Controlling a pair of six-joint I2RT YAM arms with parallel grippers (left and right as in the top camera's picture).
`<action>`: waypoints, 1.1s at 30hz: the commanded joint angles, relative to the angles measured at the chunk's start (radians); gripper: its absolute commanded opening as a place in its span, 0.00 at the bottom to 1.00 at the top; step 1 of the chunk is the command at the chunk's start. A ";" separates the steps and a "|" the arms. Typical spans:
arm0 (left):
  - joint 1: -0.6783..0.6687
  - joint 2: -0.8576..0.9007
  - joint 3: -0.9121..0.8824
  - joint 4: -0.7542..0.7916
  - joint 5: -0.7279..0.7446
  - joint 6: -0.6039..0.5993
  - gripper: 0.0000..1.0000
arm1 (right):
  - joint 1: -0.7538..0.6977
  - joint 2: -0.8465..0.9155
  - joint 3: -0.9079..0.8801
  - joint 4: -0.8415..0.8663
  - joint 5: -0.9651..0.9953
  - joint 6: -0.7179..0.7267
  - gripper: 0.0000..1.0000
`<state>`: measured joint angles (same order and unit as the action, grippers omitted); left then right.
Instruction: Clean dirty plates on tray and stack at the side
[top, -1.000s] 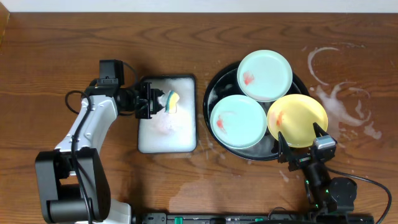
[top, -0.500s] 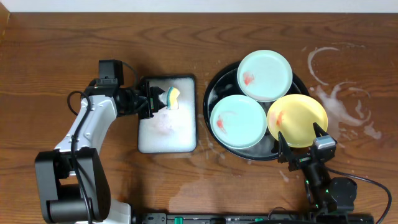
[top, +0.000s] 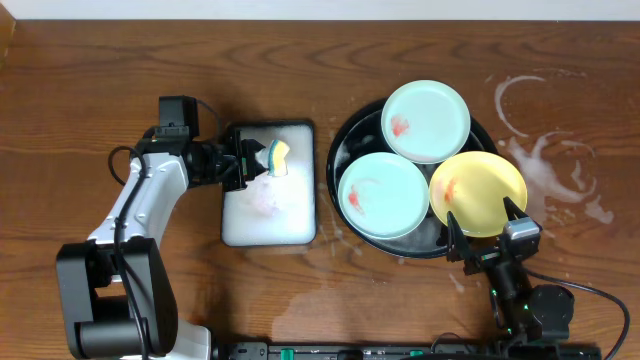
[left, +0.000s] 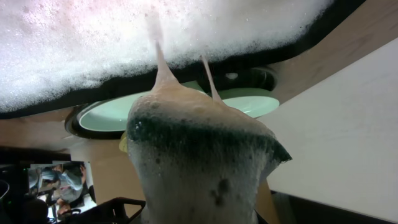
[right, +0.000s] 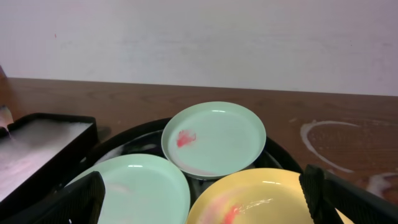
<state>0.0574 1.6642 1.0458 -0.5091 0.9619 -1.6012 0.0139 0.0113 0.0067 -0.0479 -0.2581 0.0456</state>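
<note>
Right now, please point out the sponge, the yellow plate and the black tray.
sponge (top: 277, 157), overhead view, its yellow-green top.
yellow plate (top: 485, 190), overhead view, its bare centre.
black tray (top: 338, 148), overhead view, its left rim.

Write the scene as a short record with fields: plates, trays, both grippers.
plates: two mint-green plates and one yellow plate, each with a red smear
place of plates: all in the black tray
left gripper: shut on the foamy sponge, over the white tray
right gripper: open, empty, at the near edge of the yellow plate
side: soapy streaks on the wood, no plate stacked there
</note>
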 joint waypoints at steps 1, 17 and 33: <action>0.005 -0.009 0.003 -0.003 -0.018 -0.016 0.08 | -0.007 -0.005 -0.001 -0.005 -0.005 0.013 0.99; 0.005 -0.009 0.003 -0.003 -0.032 -0.016 0.08 | -0.007 -0.005 -0.001 -0.005 -0.005 0.013 0.99; 0.003 -0.009 0.003 -0.007 -0.153 0.106 0.07 | -0.007 -0.005 -0.001 -0.005 -0.005 0.013 0.99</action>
<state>0.0570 1.6642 1.0458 -0.5129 0.8867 -1.5841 0.0139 0.0113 0.0067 -0.0479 -0.2581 0.0456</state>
